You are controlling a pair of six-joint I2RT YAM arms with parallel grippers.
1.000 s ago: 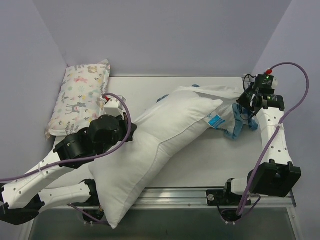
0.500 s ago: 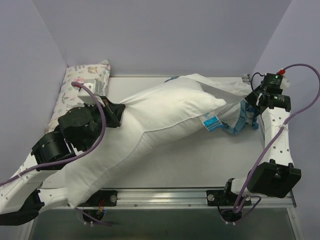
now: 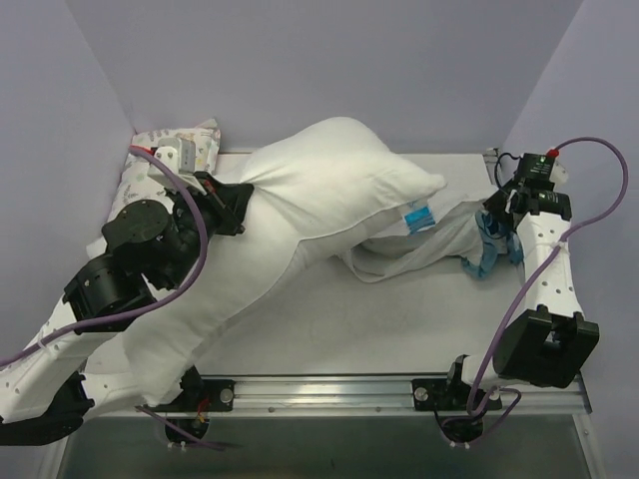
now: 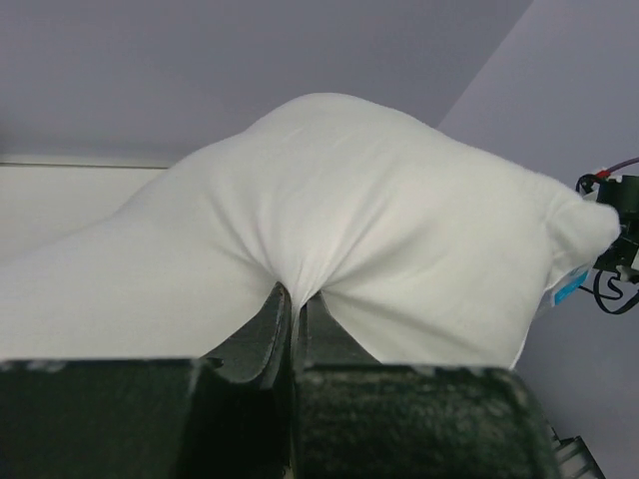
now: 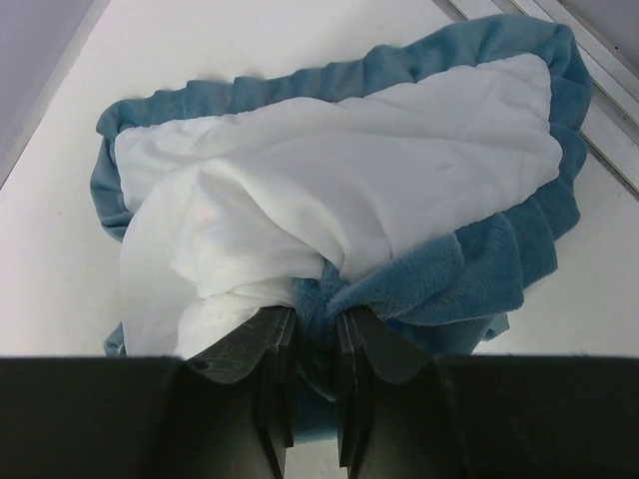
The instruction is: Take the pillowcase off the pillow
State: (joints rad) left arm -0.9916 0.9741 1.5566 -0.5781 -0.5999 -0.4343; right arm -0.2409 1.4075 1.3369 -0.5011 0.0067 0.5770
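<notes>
The pillow [image 3: 300, 215], plump and plain white, stretches from the near left edge to the table's back middle. Its right corner with a blue tag [image 3: 417, 217] is bare. My left gripper [image 3: 237, 205] is shut on a pinch of the pillow's fabric [image 4: 349, 190], and the cloth puckers into the left gripper [image 4: 295, 299]. The pillowcase [image 3: 409, 247] lies limp, white face out, to the right of and partly under that corner. My right gripper [image 3: 496, 215] is shut on its teal-blue frill [image 5: 469, 259]. In the right wrist view the right gripper [image 5: 315, 304] holds frill and white cloth [image 5: 349, 170].
A small pastel animal-print pillow [image 3: 185, 148] lies at the back left corner, behind my left arm. Purple walls close the back and both sides. A metal rail [image 3: 329, 389] runs along the near edge between the arm bases.
My left gripper has pulled the pillow leftward and toward the back, raising its middle. The pillow's right end has slid out of the pillowcase, which has gone slack. The right gripper kept its hold.
</notes>
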